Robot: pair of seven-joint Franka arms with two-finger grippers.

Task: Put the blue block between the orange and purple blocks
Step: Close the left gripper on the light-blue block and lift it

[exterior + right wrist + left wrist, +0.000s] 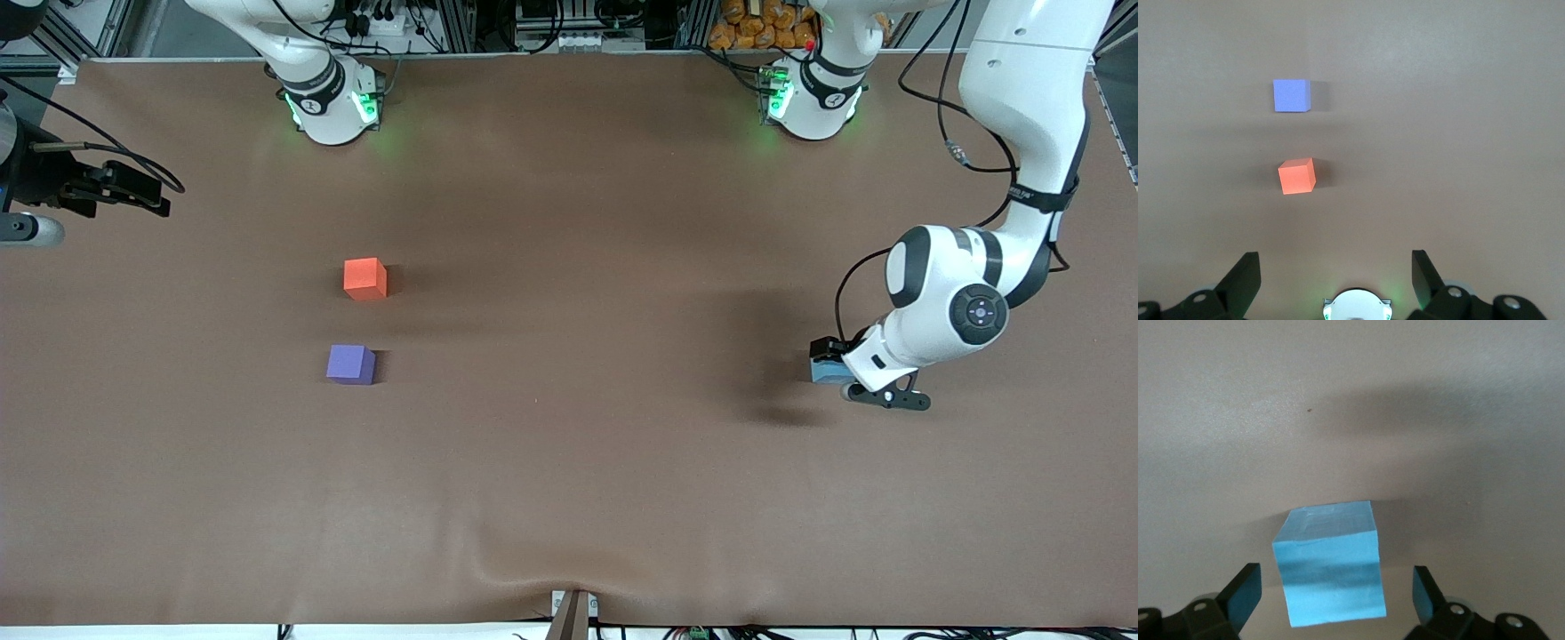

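The blue block [827,372] [1331,577] rests on the brown table toward the left arm's end. My left gripper [852,375] [1337,583] is down around it and open, a finger on each side with a gap to the block on both. The orange block [365,278] [1297,176] and the purple block [350,364] [1292,95] stand apart toward the right arm's end, the purple one nearer the front camera. My right gripper [1336,263] waits high over the table in front of its own base, open and empty.
The two arm bases [331,105] [811,100] stand along the table's back edge. A black device [98,187] juts in over the table edge at the right arm's end. The brown cloth has a wrinkle [569,578] at the edge nearest the front camera.
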